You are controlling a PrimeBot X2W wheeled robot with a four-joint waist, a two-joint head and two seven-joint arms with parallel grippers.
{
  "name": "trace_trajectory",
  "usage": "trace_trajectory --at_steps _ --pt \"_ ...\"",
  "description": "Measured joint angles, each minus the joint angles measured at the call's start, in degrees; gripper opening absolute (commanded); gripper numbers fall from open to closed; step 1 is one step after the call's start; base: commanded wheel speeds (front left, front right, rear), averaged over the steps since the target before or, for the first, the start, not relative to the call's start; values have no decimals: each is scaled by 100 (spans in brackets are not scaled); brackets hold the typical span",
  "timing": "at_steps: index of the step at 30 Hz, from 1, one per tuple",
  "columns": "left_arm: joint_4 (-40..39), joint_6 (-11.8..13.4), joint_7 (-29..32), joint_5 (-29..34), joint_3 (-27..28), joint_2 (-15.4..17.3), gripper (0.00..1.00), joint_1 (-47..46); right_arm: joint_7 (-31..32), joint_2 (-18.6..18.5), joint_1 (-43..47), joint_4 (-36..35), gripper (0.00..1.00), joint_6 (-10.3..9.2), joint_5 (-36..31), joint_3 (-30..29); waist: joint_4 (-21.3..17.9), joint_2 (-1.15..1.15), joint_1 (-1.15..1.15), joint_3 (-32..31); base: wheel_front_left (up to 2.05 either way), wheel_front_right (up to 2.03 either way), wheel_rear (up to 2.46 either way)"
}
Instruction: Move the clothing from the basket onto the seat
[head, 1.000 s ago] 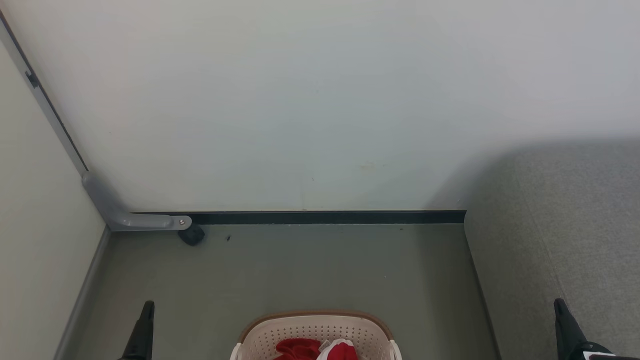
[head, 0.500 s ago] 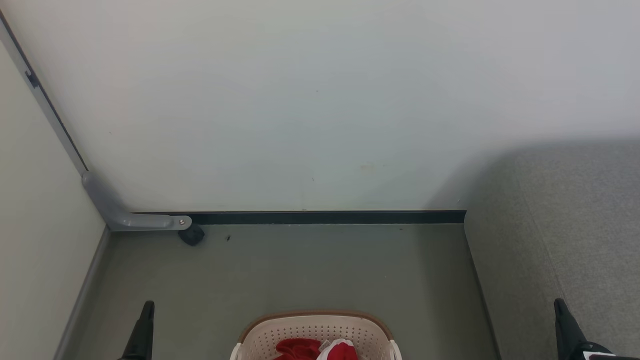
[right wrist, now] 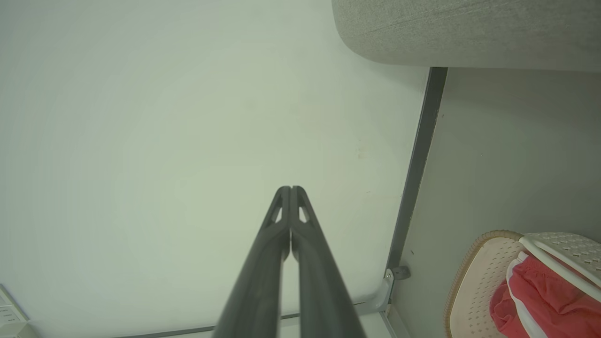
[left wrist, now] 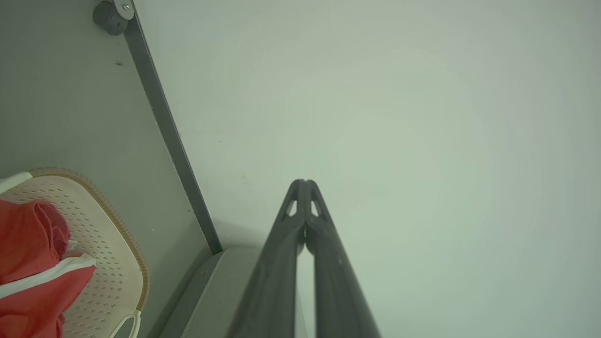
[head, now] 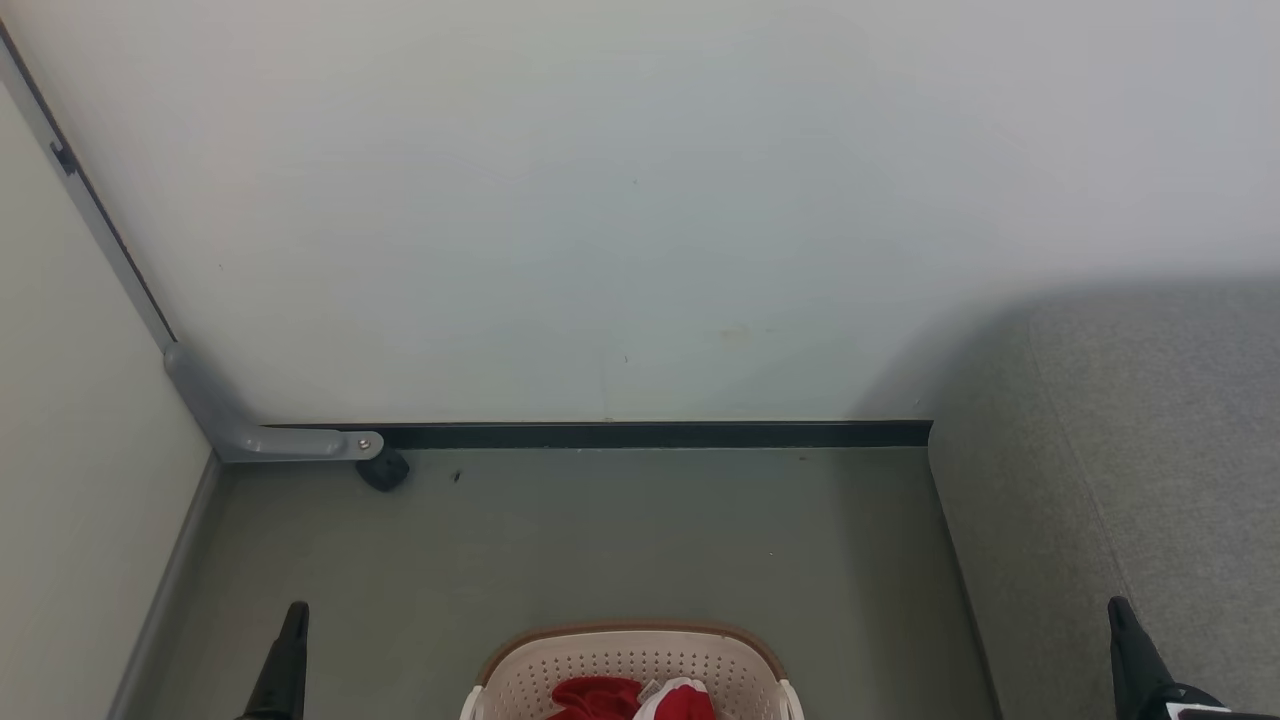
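The cream basket (head: 630, 660) with a brown rim stands on the floor at the bottom middle, its near part cut off by the frame edge. Red clothing (head: 600, 698) with white trim lies inside it, seen also in the left wrist view (left wrist: 28, 263) and the right wrist view (right wrist: 544, 300). The grey seat (head: 1130, 480) fills the right side. My left gripper (head: 293, 612) points up at the lower left, left of the basket, shut and empty (left wrist: 304, 184). My right gripper (head: 1117, 607) rises at the lower right over the seat, shut and empty (right wrist: 290, 190).
A pale wall (head: 640, 200) with a dark skirting strip (head: 650, 434) stands behind the basket. A grey bracket (head: 250, 425) with a small black foot (head: 383, 470) sits in the left corner. Bare grey-green floor (head: 600, 540) lies between basket and wall.
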Motion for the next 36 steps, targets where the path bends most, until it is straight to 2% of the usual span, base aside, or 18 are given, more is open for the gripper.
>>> trace_trajectory --at_steps 2,3,12,26,36 --pt "0 0 0 0 0 0 0 0 0 0 0 0 0 0 0 0 0 0 0 0 0 0 0" --pt "0 0 0 0 0 0 100 0 0 0 0 0 100 0 0 0 0 0 0 0 0 0 0" --pt "291 9 -26 1 -15 -76 100 297 -8 124 297 288 100 -14 -3 11 -1 0 0 -2 0 0 0" --pt "-21 9 -324 66 -46 -75 100 297 -118 120 292 -79 100 -13 -4 -1 -3 0 0 -10 0 0 0" --pt "-322 35 -535 414 -124 -51 100 297 -212 69 291 -477 100 -13 -175 -16 -9 0 0 5 0 0 0"
